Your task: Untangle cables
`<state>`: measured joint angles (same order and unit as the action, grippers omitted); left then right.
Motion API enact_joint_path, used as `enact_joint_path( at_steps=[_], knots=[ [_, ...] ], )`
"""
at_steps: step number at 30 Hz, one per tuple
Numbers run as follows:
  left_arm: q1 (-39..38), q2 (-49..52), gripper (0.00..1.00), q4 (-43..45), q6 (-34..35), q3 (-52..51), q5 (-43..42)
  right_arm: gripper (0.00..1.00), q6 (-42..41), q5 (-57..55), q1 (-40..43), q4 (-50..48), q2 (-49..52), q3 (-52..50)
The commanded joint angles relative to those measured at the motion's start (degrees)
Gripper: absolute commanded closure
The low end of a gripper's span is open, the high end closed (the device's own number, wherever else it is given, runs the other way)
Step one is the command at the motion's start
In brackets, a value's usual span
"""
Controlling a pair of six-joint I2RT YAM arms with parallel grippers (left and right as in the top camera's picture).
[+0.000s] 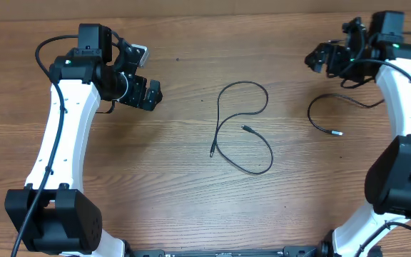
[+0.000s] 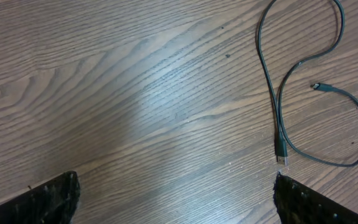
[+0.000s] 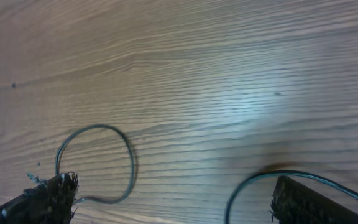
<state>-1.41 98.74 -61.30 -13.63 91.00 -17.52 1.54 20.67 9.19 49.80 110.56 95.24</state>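
A thin black looped cable (image 1: 217,118) lies at frame centre and a curved cable (image 1: 310,114) at right, apart on the wooden table (image 1: 184,203). The left gripper (image 2: 174,183) and right gripper (image 3: 174,183) stand wide, holding nothing.

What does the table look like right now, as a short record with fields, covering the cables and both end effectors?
Surface: brown wood-grain table
Middle: thin black cord with small plugs, loose loops, crossing itself
Right side: second thin black cord, open curve, apart from the first
Left end effector: open, holding nothing
Right end effector: open, holding nothing
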Motion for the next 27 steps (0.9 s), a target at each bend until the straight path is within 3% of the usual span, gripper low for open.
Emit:
enact_joint_path(
  at_steps=[1, 27],
  knots=[
    [-0.1, -1.4, 0.00, 0.0, 0.4, 0.2, 0.1, 0.00, 0.5, -2.3, -2.3, 0.0, 0.0, 0.8],
    [-0.1, -1.4, 0.00, 0.0, 0.4, 0.2, 0.1, 0.00, 0.5, -3.1, -5.0, 0.5, 0.0, 0.6]
  ],
)
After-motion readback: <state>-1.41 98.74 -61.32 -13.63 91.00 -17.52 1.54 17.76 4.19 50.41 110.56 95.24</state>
